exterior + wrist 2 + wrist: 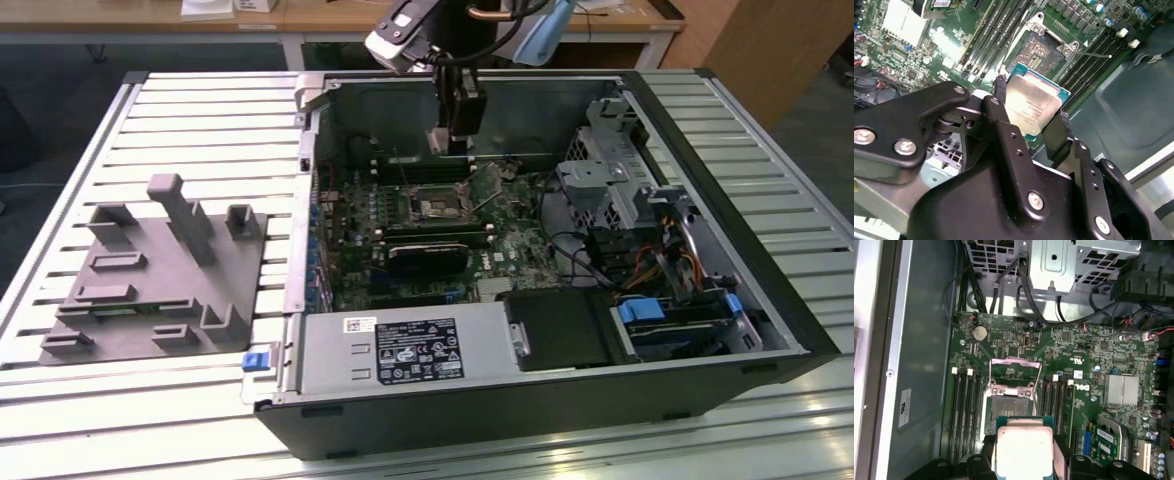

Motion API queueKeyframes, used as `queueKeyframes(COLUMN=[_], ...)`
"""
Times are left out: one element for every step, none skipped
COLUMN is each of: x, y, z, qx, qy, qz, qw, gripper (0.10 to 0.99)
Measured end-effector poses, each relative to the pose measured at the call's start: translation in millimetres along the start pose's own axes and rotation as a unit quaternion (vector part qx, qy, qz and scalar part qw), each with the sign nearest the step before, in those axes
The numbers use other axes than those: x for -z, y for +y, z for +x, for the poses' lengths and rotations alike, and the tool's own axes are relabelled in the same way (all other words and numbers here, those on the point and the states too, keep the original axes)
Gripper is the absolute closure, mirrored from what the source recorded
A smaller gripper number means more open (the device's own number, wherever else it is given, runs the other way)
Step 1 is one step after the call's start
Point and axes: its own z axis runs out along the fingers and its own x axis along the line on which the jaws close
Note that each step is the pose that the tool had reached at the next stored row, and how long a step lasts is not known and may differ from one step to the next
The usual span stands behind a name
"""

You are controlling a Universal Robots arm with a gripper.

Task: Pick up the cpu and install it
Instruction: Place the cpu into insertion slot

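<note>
While the jaws pinch the cpu by two opposite edges, closed only as far as the chip's width, the gripper holds it in the air. The black fingers press on either side and the pale silvery metal top faces the wrist cameras. A green board edge shows around the metal lid in both wrist views.

The cpu is clear of the socket, held above the motherboard and not seated. The socket is open: its metal frame is tipped up and the bare contact field lies exposed. Memory slots run along both sides of the socket. A finned silver heatsink sits further off on the board.

In the exterior view the arm comes down into the open computer case near its far wall, with the gripper well above the socket. A power supply fills the near corner of the case. The case rests on a slatted metal table. A grey plastic tray with upright blocks lies on the table, beside the case on the exterior view's left.
</note>
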Motion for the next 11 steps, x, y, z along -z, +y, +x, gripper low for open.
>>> queueKeyframes(x=[-1.8, -3.6, -5.6, -7.4, -9.2, -10.9, -12.5, -13.7, -14.8, -16.1, -17.4], y=[-0.1, -0.1, -0.2, -0.3, -0.4, -0.5, -0.6, -0.7, -0.8, -1.5, -2.0], z=[0.2, 0.5, 0.7, 0.9, 1.0, 1.1, 1.1, 1.2, 1.3, 1.4, 1.5], qx=[0.0, 0.0, 0.0, 0.0, 0.0, 0.0, 0.0, 0.0, 0.0, -0.001, -0.004], qy=[-0.0001, -0.0002, -0.0003, -0.0003, -0.0004, -0.0007, -0.001, -0.0011, -0.0011, -0.0012, -0.0013], qz=[0.0, 0.0, 0.0, 0.0, 0.0, 0.0, -0.0001, -0.0003, -0.0006, -0.0014, -0.0017], qw=[1.0, 1.0, 1.0, 1.0, 1.0, 1.0, 1.0, 1.0, 1.0, 1.0, 1.0], gripper=[0.549, 0.549, 0.549, 0.549, 0.549, 0.549, 0.549, 0.549, 0.549, 0.549, 0.549])
